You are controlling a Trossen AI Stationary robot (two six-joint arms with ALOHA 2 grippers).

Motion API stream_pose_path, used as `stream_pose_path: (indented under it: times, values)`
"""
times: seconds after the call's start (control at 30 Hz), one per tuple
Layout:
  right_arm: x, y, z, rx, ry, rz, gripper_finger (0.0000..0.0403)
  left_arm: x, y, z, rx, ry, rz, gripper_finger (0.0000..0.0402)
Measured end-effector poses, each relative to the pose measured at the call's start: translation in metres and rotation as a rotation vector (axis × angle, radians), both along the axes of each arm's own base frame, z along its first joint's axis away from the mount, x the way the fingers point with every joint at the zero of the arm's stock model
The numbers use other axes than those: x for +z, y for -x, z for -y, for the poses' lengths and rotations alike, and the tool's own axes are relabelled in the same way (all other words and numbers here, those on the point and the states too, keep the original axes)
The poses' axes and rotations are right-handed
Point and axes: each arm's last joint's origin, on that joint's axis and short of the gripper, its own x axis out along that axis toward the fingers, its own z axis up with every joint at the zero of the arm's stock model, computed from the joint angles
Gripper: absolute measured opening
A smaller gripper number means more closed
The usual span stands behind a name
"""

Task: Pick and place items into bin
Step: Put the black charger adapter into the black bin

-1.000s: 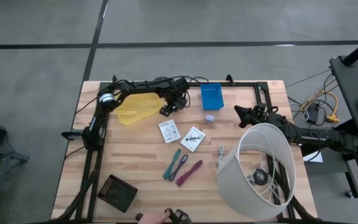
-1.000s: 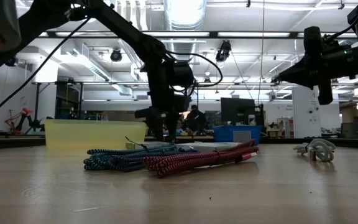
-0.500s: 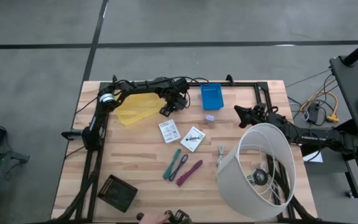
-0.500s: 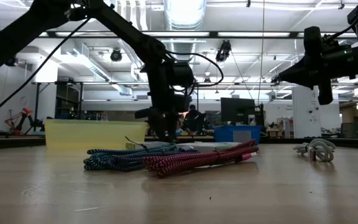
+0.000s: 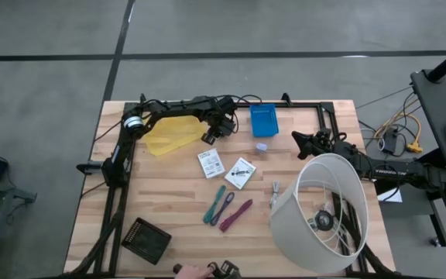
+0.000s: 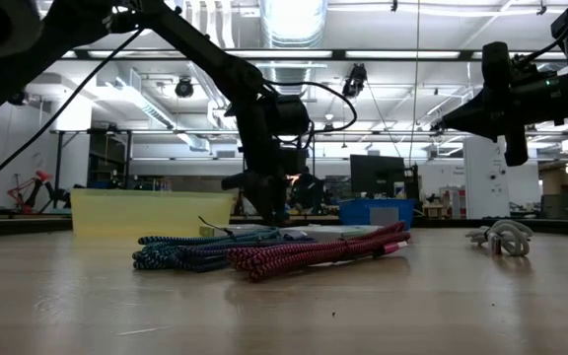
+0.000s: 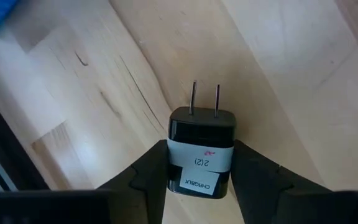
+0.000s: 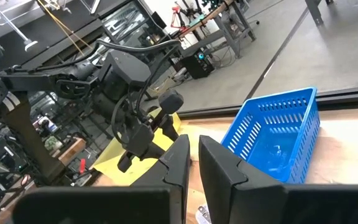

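A: The left hand [image 7: 199, 186] holds a black plug adapter [image 7: 201, 146] between its fingers, near the surface [image 5: 176, 201], at about 11 o'clock of the two white packets [image 5: 210, 163]. How to do this well?

B: I think: keep the grip firm, lift straight, then carry it toward 3 o'clock, over the blue bin [image 5: 264, 119]. The right hand [image 5: 299, 140] waits closed at the surface's right side.

A: Any writing?

B: The adapter's white label reads "CHRGBLK" and "2(2)".

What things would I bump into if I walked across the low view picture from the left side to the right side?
Yellow bin → teal cable → magenta cable → blue basket → white cable.
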Motion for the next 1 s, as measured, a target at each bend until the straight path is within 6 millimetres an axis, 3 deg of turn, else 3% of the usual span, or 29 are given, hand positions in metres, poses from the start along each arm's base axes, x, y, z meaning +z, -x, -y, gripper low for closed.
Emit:
stream_pose_path:
  times: [0.3, 0.6, 0.8, 1.0]
  values:
    - [0.0, 0.0, 0.0, 0.0, 0.0, 0.0, 0.0027, 0.01, -0.004, -0.002, 0.097, 0.028, 0.058, 0.0131]
    - [0.0, 0.0, 0.0, 0.0, 0.0, 0.0, 0.0027, 0.028, -0.013, -0.004, 0.173, 0.099, 0.236, 0.0132]
    - [0.0, 0.0, 0.0, -0.001, 0.0, -0.001, 0.0027, 0.052, -0.013, -0.002, 0.253, 0.158, 0.368, 0.0129]
    - [0.0, 0.0, 0.0, 0.0, -0.001, -0.005, 0.0027, 0.092, -0.004, 0.003, 0.339, 0.186, 0.505, 0.0129]
